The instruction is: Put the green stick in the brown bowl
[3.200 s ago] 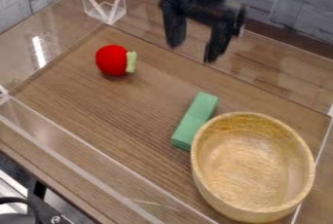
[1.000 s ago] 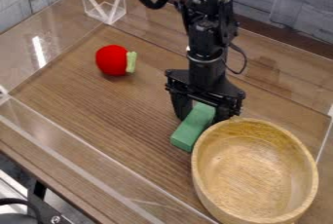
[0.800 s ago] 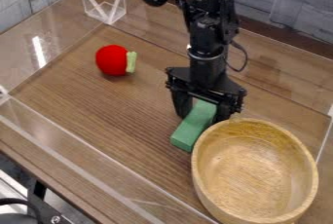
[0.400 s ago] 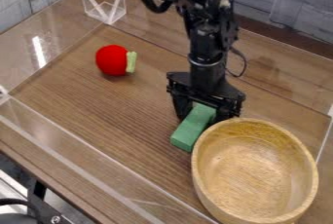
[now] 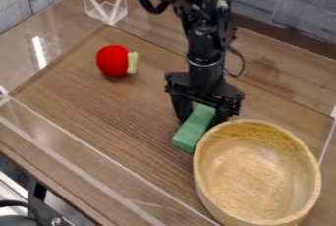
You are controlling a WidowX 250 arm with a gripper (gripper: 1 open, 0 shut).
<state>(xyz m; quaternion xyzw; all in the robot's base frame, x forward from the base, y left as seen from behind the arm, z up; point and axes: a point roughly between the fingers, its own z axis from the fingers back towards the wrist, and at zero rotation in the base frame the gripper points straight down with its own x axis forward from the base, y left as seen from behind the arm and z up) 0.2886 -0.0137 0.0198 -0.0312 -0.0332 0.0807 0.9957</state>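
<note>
Now, gripper (image 5: pixel 202 106): pointing down, jaws spread, straddling the stick's far end
Green stick (image 5: pixel 195 131): flat on table (image 5: pixel 92 122)
Brown bowl (image 5: pixel 256 168): just beside stick

The black gripper (image 5: pixel 202 106) points straight down, and its two fingers (image 5: pixel 175 99) stand wide apart on both sides of the far end of the green stick (image 5: pixel 196 130). The stick lies flat on the wooden table (image 5: pixel 92 122), just beside the rim of the brown bowl (image 5: pixel 256 166). A red ball (image 5: pixel 116 61) lies well apart, to the left.
</note>
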